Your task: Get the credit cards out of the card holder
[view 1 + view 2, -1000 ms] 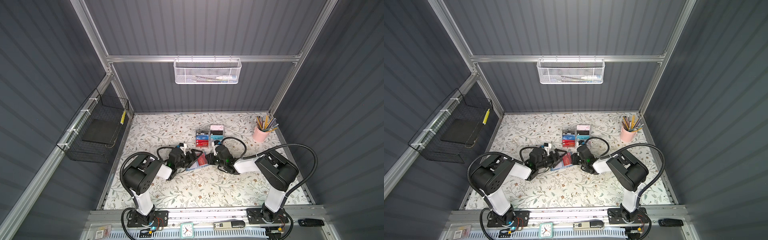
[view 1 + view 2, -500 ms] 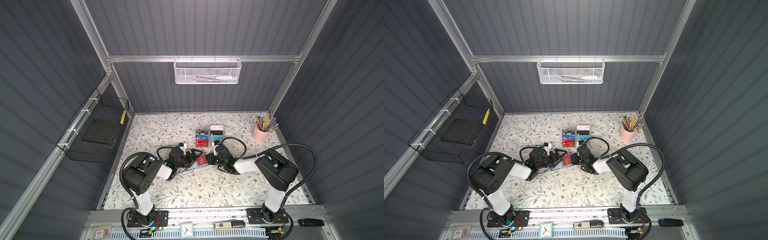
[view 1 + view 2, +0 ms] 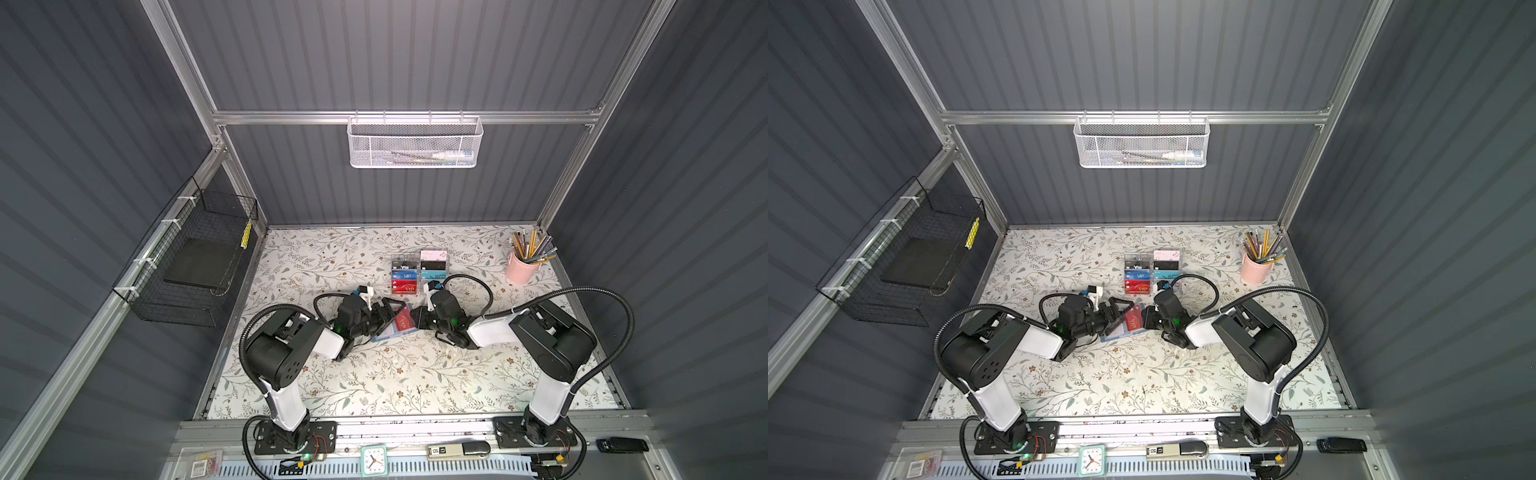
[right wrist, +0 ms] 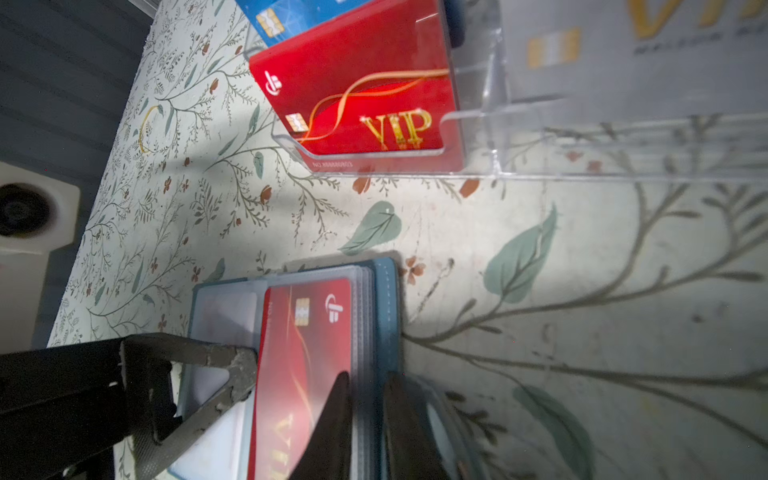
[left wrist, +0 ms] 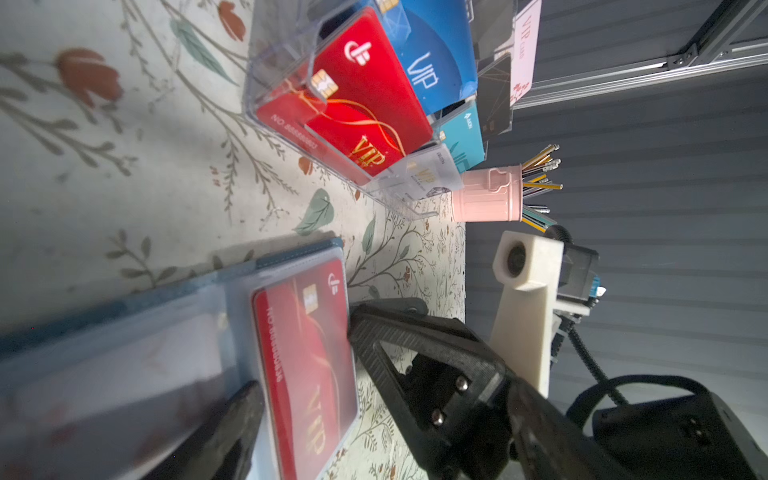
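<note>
The slate-blue card holder (image 3: 381, 336) (image 3: 1113, 335) (image 5: 299, 254) (image 4: 386, 299) lies open mid-table between both grippers. A red credit card (image 3: 402, 322) (image 3: 1133, 321) (image 5: 307, 365) (image 4: 303, 357) sits in its top clear sleeve. A whitish card (image 5: 124, 365) shows blurred in the other page. My right gripper (image 3: 415, 322) (image 3: 1144, 322) (image 4: 368, 378) is shut on the holder's edge, with one finger on the red card and one under the cover. My left gripper (image 3: 397, 316) (image 3: 1124, 318) (image 5: 384, 380) is open, and one of its fingertips (image 5: 249, 399) is at the card's other long edge.
A clear acrylic rack (image 3: 419, 272) (image 5: 266, 62) with several cards stands just behind the holder. A pink pencil cup (image 3: 521, 269) stands at the back right. A black wire basket (image 3: 195, 266) hangs on the left wall and a white mesh basket (image 3: 413, 143) hangs on the back wall.
</note>
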{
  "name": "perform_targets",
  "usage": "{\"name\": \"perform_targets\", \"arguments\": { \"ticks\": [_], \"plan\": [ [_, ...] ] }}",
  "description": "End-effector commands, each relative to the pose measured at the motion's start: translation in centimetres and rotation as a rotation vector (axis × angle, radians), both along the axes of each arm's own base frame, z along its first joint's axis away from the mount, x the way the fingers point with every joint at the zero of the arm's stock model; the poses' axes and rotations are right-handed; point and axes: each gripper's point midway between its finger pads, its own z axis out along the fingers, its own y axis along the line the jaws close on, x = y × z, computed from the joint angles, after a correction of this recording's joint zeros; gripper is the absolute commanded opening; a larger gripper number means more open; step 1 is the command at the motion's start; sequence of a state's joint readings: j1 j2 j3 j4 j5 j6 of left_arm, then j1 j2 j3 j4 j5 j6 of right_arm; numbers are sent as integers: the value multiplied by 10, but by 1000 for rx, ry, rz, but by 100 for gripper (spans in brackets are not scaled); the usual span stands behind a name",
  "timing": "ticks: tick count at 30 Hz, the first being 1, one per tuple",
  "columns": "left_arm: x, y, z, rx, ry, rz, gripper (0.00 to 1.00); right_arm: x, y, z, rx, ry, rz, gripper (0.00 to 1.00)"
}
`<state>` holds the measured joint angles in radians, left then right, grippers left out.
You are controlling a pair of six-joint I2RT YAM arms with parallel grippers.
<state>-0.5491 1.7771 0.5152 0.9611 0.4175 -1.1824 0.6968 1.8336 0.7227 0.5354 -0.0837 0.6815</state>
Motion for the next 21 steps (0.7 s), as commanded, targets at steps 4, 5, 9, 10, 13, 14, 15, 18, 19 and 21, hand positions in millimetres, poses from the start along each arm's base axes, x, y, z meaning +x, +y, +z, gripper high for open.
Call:
{"name": "perform_targets", "arguments": {
  "ticks": [4, 5, 9, 10, 13, 14, 15, 18, 19, 21],
  "plan": [
    [5, -3, 13, -14, -53, 0, 92, -55, -24, -73, -157, 252, 55, 17],
    [6, -3, 13, -14, -54, 2, 92, -55, -24, -72, -155, 251, 55, 17],
    [4, -2, 15, -14, -56, 3, 92, -55, -24, -72, -158, 250, 55, 17],
    [4, -2, 15, -11, -60, 3, 92, -55, -24, -72, -159, 250, 56, 17],
    [5, -3, 14, -6, -55, 0, 92, -54, -23, -71, -157, 250, 57, 18],
    [6, -3, 14, -9, -57, 1, 92, -54, -24, -71, -158, 250, 57, 17],
    [6, -3, 13, -9, -55, 2, 92, -54, -23, -71, -158, 250, 57, 17],
    [8, -5, 12, -11, -53, -1, 92, -54, -23, -71, -159, 250, 59, 18],
    [8, -5, 11, -11, -52, -3, 92, -54, -23, -71, -161, 250, 58, 17],
    [8, -5, 9, -12, -50, -1, 92, -54, -24, -71, -163, 249, 58, 17]
  ]
}}
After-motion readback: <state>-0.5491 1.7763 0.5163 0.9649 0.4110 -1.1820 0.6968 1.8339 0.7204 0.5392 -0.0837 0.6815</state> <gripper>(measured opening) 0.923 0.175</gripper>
